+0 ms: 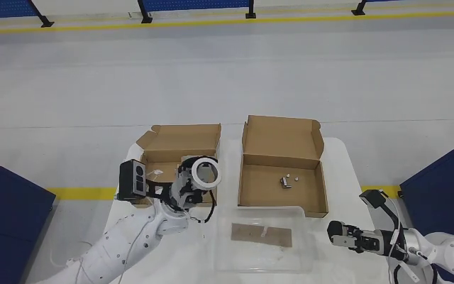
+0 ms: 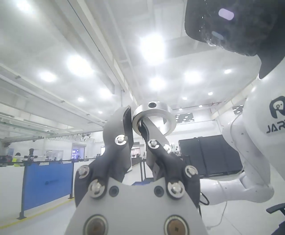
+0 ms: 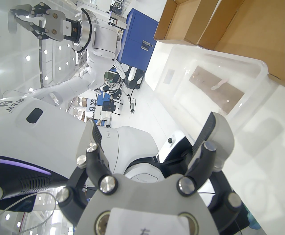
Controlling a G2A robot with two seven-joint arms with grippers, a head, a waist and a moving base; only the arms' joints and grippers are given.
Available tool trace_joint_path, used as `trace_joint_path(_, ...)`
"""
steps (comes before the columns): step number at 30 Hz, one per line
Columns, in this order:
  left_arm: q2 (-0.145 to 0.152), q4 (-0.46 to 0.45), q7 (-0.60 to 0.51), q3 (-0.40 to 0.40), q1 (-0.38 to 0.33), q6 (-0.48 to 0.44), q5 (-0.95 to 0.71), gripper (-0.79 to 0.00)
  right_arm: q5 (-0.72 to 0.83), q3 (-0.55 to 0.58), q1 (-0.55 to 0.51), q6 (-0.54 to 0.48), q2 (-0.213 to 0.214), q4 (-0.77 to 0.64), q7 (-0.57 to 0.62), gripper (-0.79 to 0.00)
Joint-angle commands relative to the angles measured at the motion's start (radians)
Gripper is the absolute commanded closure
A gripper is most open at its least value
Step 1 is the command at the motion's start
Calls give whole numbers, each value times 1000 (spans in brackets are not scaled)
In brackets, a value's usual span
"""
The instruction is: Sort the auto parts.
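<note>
My left gripper (image 2: 135,124) clamps the metal ring (image 2: 155,109), upturned, probably for identifying. My right gripper (image 3: 152,121) hangs near the bin (image 3: 262,66), jaws apart.

In the foreground the right gripper (image 3: 152,121) has its fingers (image 3: 212,126) spread wide, close to the white bench (image 3: 256,155). Just beyond them a clear bin (image 3: 263,66) stands on the bench, with a brown card (image 3: 213,89) flat on its floor. Cardboard boxes (image 3: 196,20) stand against the bin's far side. Deep in the background the left gripper (image 3: 16,17) pinches a grey part (image 3: 11,26), and a blue cabinet (image 3: 138,44) stands behind the bench.
</note>
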Motion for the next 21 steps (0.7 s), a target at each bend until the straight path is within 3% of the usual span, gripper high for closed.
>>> trace_joint_path(1,-5,-8,14,-14,13,6,-35,0,0,0,0,0,0,0,0,-785)
trace_joint_path(9,-6,-15,7,-18,19,13,-44,0,0,0,0,0,0,0,0,-785)
trace_joint_path(12,-12,-50,7,-52,47,32,-83,0,0,0,0,0,0,0,0,-785)
trace_joint_path(21,-30,-109,6,-133,110,-24,-135,0,0,0,0,0,0,0,0,-785)
